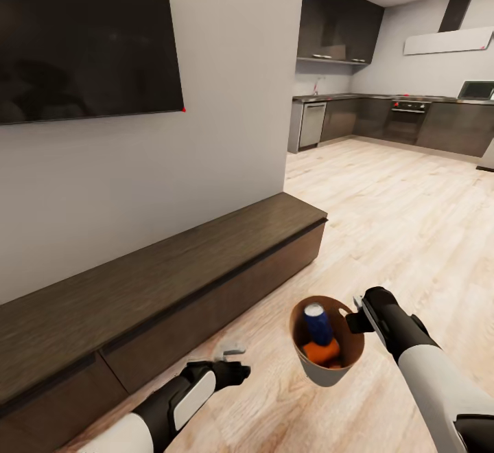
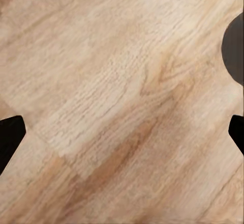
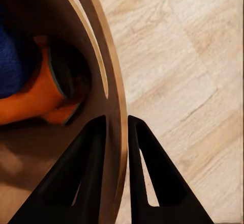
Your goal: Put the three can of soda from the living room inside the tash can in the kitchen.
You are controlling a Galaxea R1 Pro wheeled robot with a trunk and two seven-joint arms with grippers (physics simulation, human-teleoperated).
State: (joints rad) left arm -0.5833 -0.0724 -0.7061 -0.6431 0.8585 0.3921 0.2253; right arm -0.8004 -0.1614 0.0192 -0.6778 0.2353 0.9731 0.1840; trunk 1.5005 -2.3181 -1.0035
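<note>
Forward and low, the right hand (image 1: 356, 316) pinches the thin rim of the small round tapered bin (image 1: 322, 369), one black finger (image 3: 84, 173) inside the wall and one outside, holding it above the pale wood-plank floor (image 1: 412, 219). Inside its tan wood-like lining lie a dark blue can (image 1: 318, 324) with a grey top and an orange can (image 1: 322, 351). The left hand (image 1: 233, 360) hangs beside the long dark-wood cabinet (image 1: 137, 295), fingers spread. Dark grey kitchen cabinets (image 1: 357, 117) stand far ahead.
</note>
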